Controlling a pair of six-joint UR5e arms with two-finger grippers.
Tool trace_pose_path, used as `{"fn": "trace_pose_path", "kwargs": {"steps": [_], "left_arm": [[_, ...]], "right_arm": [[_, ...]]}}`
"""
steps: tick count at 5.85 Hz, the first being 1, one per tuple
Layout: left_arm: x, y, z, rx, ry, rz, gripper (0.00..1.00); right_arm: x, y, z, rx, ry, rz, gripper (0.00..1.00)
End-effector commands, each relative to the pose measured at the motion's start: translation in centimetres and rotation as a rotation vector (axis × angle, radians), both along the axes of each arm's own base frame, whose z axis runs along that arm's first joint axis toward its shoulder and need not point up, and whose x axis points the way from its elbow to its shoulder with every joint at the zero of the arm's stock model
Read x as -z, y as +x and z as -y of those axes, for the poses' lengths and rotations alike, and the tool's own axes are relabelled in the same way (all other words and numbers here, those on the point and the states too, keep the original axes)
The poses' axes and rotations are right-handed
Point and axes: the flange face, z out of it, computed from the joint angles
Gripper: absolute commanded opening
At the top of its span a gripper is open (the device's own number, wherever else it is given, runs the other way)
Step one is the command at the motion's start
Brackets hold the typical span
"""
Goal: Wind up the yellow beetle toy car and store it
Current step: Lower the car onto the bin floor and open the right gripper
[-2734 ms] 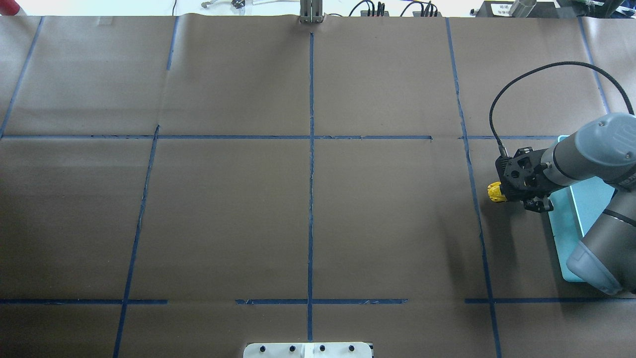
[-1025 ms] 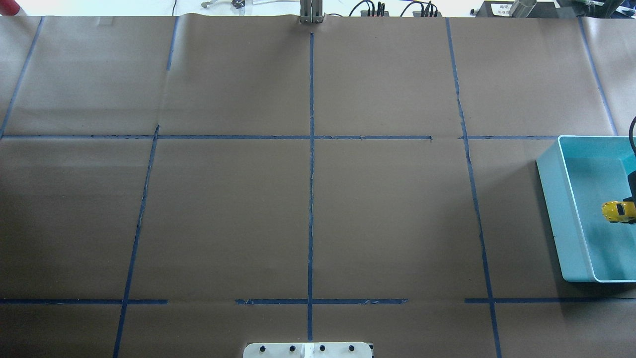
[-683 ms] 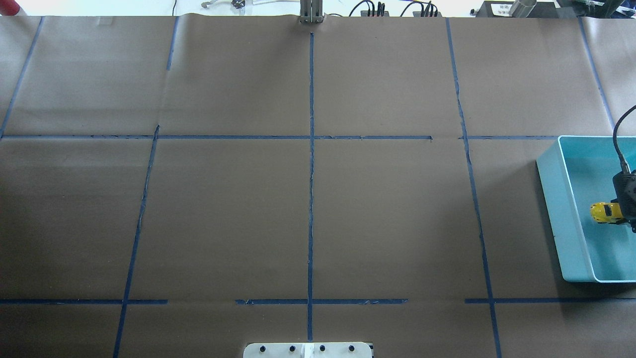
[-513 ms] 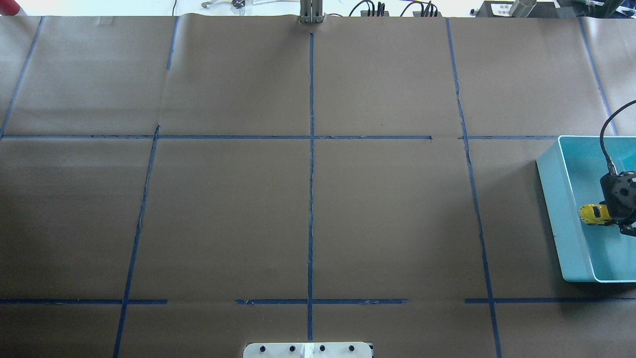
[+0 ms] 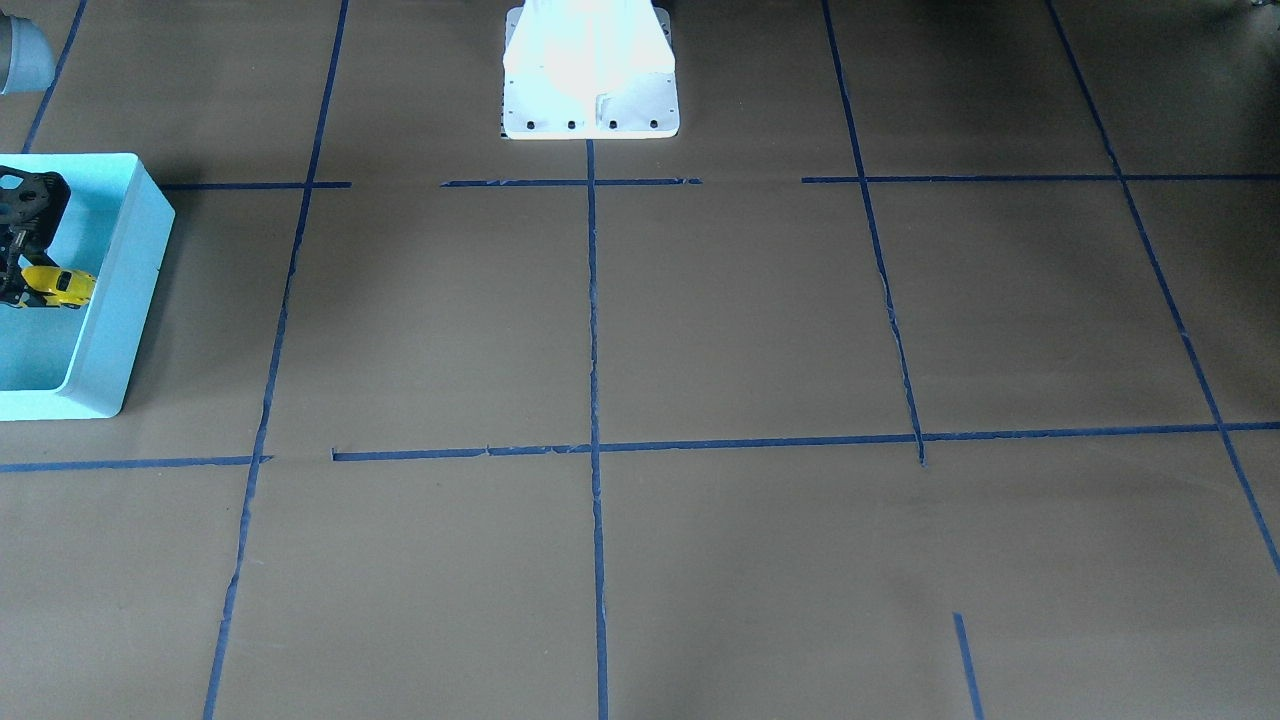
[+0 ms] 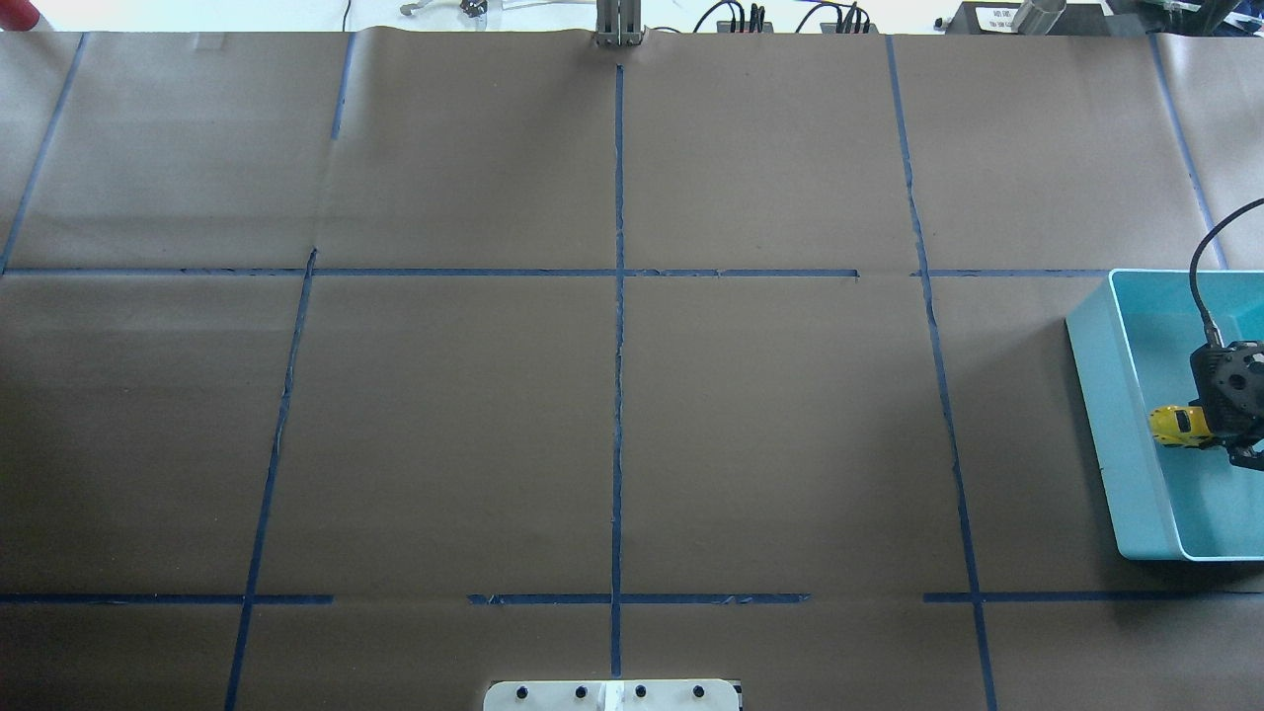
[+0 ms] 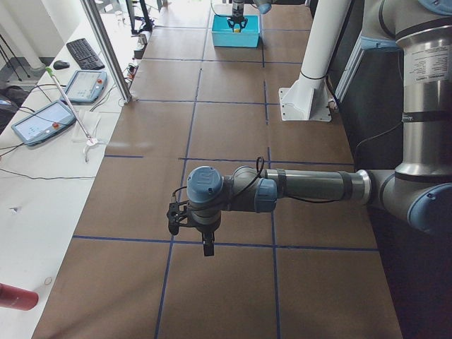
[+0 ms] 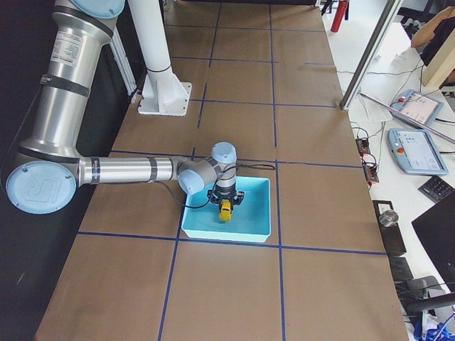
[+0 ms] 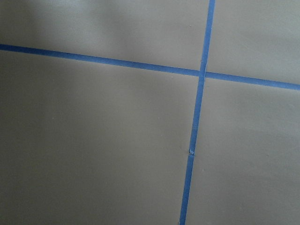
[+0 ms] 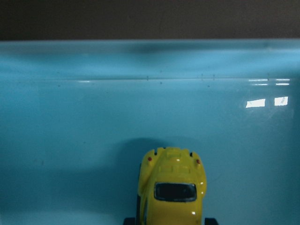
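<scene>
Where the right gripper [image 6: 1213, 431] sits: inside the turquoise bin [image 6: 1104, 415], near the bin wall that faces the table's middle.
Right gripper grip: fingers pinched on the yellow beetle toy car [image 6: 1177, 427]. In the right wrist view, dark fingertips [image 10: 211, 221] flank the car's near end at the bottom edge of the frame.
Car pose: roof up with a dark window showing. It sticks out of the fingers toward that wall, its free end just beside the wall.
Car vs bin floor: a shadow lies on the turquoise surface just ahead of the car. Cannot tell whether it touches the floor or hangs above it.
Bin location: on the table [image 6: 770, 425] at its right end, robot's side naming. The frame edge cuts it off in both the overhead and front-facing views.
Left gripper [image 7: 206, 247]: shows only in the exterior left view, at the table's other end. It points down over a blue tape [image 7: 233, 245] line. Cannot tell whether it is spread or pressed together.
Left wrist view: brown paper and a blue tape crossing only.
Table surface: brown paper with a blue tape grid; white base plate [image 6: 612, 695] at the robot's edge.
</scene>
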Motion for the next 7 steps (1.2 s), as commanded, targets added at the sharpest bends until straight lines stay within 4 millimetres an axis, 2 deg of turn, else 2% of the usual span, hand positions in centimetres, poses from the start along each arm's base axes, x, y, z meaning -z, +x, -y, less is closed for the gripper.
{"fn": "trace_pose_path", "kwargs": {"steps": [1, 2, 3, 4, 5, 6, 7], "left_arm": [[-0.1, 0.0, 0.0, 0.0, -0.003, 0.0, 1.0], [-0.2, 0.0, 0.0, 0.0, -0.006, 0.0, 1.0], [-0.2, 0.0, 0.0, 0.0, -0.006, 0.0, 1.0], [-0.2, 0.0, 0.0, 0.0, -0.007, 0.0, 1.0], [-0.2, 0.0, 0.0, 0.0, -0.007, 0.001, 1.0], [-0.3, 0.0, -0.1, 0.0, -0.009, 0.001, 1.0], [-0.4, 0.0, -0.1, 0.0, -0.01, 0.0, 1.0]], "right_arm": [[0.5, 0.1, 0.0, 0.006, 0.006, 0.013, 1.0], [1.1, 0.8, 0.1, 0.003, -0.028, 0.066, 1.0], [2.4, 3.6, 0.5, -0.052, -0.039, 0.107, 1.0], [2.6, 8.3, 0.4, -0.151, -0.115, 0.141, 1.0], [1.7, 13.8, 0.1, -0.285, -0.241, 0.158, 1.0], [1.5, 18.3, -2.0, -0.404, -0.316, 0.157, 1.0], [-0.8, 22.4, -3.9, -0.545, -0.506, 0.114, 1.0]]}}
